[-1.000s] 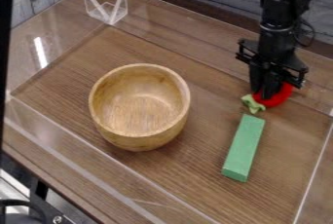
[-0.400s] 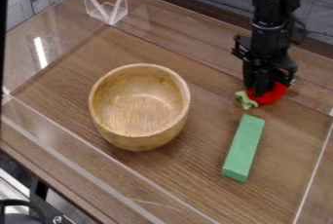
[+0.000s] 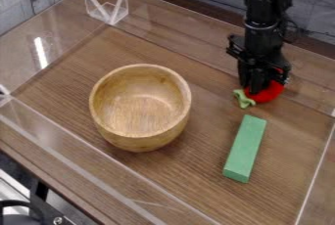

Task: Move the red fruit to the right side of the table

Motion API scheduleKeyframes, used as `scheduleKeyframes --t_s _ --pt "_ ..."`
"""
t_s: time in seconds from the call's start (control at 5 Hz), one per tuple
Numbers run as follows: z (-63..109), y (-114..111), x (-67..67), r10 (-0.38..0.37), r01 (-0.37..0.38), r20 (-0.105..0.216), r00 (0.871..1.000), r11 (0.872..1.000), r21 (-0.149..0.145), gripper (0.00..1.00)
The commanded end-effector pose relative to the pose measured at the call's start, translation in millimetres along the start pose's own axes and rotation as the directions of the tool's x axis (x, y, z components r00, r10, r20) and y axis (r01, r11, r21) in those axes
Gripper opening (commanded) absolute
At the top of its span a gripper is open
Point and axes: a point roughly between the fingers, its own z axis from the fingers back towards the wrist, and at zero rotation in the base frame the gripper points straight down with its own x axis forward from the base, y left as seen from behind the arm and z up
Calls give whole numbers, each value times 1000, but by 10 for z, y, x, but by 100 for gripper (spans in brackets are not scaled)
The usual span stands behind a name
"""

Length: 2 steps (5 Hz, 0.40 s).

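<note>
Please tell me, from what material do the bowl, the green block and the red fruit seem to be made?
The bowl looks like turned wood with a smooth, light satin finish: grain lines show inside. The green block has a flat, even matte colour, likely painted wood or foam; the picture cannot decide. The red fruit looks like soft, matte fabric or felt, a toy with a green stem.

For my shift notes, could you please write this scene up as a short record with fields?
surface: table, wood grain, low clear walls
gripper: gripper pointing down, shut on the red fruit
red fruit: red fruit at the right side, green stem end toward the bowl
wooden bowl: wooden bowl left of centre, upright, nothing inside
green block: green block lying flat, nearer the camera than the fruit, apart from it
</note>
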Motion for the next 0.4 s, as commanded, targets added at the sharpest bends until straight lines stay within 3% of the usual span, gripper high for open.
scheduleKeyframes --t_s 0.0,0.2 --pt "52 290 -85 79 -79 11 997 996 28 100" --pt "67 310 -149 139 -140 21 990 990 31 100"
